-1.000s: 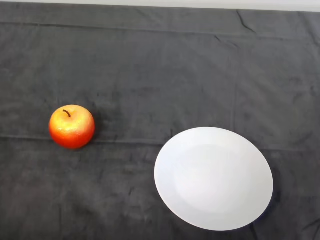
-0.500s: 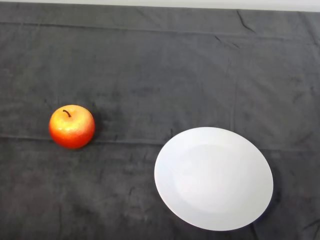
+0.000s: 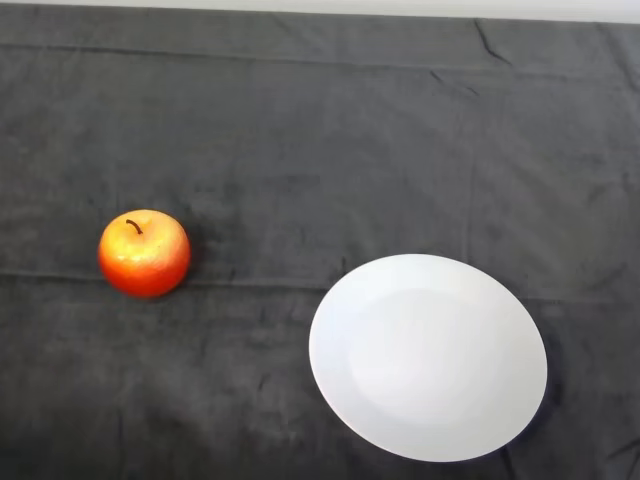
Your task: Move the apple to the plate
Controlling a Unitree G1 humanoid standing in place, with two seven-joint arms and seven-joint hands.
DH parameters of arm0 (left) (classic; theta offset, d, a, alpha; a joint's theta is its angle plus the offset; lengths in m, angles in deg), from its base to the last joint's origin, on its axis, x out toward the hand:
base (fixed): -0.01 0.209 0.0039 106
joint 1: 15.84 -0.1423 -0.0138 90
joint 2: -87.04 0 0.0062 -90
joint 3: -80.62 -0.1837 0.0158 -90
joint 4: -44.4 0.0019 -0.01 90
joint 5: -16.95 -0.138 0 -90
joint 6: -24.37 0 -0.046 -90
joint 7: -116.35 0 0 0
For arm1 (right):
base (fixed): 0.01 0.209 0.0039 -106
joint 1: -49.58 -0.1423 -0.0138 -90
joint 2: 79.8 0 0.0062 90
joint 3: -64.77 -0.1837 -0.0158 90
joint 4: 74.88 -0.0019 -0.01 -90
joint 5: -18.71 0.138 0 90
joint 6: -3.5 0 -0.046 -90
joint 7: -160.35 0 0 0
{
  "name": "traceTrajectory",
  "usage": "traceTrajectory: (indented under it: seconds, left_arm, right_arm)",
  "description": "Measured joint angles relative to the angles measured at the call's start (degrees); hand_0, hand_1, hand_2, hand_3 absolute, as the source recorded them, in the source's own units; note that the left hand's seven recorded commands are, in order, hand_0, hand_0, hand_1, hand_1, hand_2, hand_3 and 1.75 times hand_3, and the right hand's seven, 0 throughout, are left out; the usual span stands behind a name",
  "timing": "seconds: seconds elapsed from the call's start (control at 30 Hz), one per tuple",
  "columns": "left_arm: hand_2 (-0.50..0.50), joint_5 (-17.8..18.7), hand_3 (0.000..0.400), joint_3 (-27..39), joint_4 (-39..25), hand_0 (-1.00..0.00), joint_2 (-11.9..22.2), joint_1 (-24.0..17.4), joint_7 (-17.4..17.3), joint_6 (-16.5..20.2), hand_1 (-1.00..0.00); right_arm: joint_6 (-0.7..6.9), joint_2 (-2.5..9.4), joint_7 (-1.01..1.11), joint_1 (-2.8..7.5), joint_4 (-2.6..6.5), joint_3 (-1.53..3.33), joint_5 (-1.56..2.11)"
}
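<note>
A red and orange apple (image 3: 144, 253) with a short dark stem stands upright on the dark cloth at the left of the head view. A white round plate (image 3: 428, 356) lies at the lower right with nothing on it. The apple rests well apart from the plate, to its left and slightly farther back.
The dark cloth (image 3: 320, 150) covers the whole table, with a few creases and a fold line running across its middle. The table's far edge (image 3: 320, 8) shows as a pale strip along the top.
</note>
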Motion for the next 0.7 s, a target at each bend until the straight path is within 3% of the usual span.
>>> traceTrajectory:
  seconds: [0.33, 0.7]
  left_arm:
    - [0.00, -5.03, 0.000, -5.47, -0.20, 0.00, -2.14, 0.35, -7.15, -2.06, 0.00]
    - [0.00, -11.23, 0.000, -11.36, -0.20, 0.00, -4.95, 1.80, -11.16, -4.13, 0.00]
  right_arm:
    - [0.00, 0.00, 0.00, 0.00, 0.03, 0.00, 0.00]
    - [-0.02, 0.00, 0.00, 0.00, 0.03, 0.00, 0.00]
